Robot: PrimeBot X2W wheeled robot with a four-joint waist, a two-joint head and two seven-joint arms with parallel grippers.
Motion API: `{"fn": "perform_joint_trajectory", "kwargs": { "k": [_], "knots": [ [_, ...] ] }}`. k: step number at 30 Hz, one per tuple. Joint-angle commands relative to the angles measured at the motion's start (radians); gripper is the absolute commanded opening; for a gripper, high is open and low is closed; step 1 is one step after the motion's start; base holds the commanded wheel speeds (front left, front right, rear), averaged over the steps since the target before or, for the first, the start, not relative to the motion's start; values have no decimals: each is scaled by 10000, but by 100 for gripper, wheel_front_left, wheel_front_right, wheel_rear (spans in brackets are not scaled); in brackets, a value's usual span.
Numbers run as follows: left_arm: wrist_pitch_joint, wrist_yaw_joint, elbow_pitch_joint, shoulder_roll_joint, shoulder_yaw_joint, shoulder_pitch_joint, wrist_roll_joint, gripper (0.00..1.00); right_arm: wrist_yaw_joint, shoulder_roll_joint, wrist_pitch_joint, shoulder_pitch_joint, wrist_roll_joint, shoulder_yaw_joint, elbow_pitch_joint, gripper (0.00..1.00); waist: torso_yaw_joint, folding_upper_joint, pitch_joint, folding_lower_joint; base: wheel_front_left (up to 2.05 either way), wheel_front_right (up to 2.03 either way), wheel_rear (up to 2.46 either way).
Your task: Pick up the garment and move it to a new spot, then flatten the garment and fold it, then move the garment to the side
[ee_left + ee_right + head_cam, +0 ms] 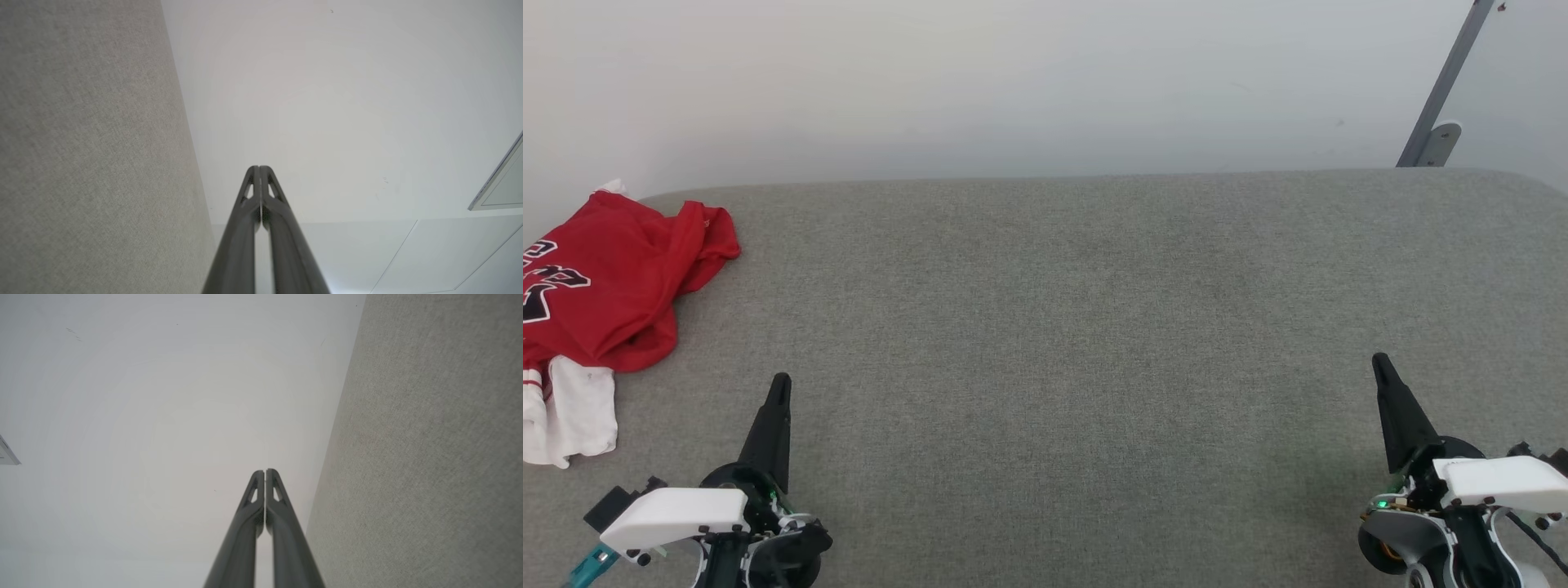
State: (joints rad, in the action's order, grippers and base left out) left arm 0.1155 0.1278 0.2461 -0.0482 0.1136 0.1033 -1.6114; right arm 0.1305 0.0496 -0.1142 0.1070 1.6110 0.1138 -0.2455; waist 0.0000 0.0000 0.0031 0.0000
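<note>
- Where the frame crops the garment [613, 286], its lettering is unreadable.
- It lies up-left of the left gripper [781, 382], apart.
- Pressed together: left gripper, right gripper [1380, 361].

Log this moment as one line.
garment: crumpled, far left on grey surface | left gripper: shut, empty | right gripper: shut, empty | pickup not started

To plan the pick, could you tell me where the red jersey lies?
In the head view, the garment lies crumpled at the far left of the grey surface, ahead and left of the left gripper.
</note>
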Motion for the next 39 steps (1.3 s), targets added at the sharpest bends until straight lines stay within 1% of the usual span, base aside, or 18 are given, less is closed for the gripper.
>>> {"fn": "perform_joint_trajectory", "kwargs": {
  "k": [1,20,21,25,30,35,39],
  "knots": [
    [0,58,-11,-20,6,112,-31,0,4,-13,27,30,40,4,-10,0,0,0,0,0,0,0,0],
    [0,58,-11,-20,6,112,-31,0,4,-13,27,30,40,6,-12,0,0,0,0,0,0,0,0],
    [-2,-5,28,6,-1,-16,-2,100,2,-2,2,-12,-4,-4,-32,100,0,0,0,0,0,0,0],
    [-14,-57,312,123,-22,-312,-5,100,-2,-49,17,-317,-11,-56,-328,100,0,0,-2,0,0,0,0],
    [-184,-201,-24,109,-132,-362,-39,100,-1,-39,193,-243,-141,-205,-218,100,-1,0,-2,0,0,0,0],
    [-482,-434,-421,17,-259,-449,155,100,-1,92,444,-144,-596,-448,-118,100,-3,0,0,0,0,0,0],
    [-701,-662,-596,-166,-400,-492,577,100,0,257,653,-74,-1210,-655,-138,100,-2,0,-1,0,0,0,0]
  ]
}}
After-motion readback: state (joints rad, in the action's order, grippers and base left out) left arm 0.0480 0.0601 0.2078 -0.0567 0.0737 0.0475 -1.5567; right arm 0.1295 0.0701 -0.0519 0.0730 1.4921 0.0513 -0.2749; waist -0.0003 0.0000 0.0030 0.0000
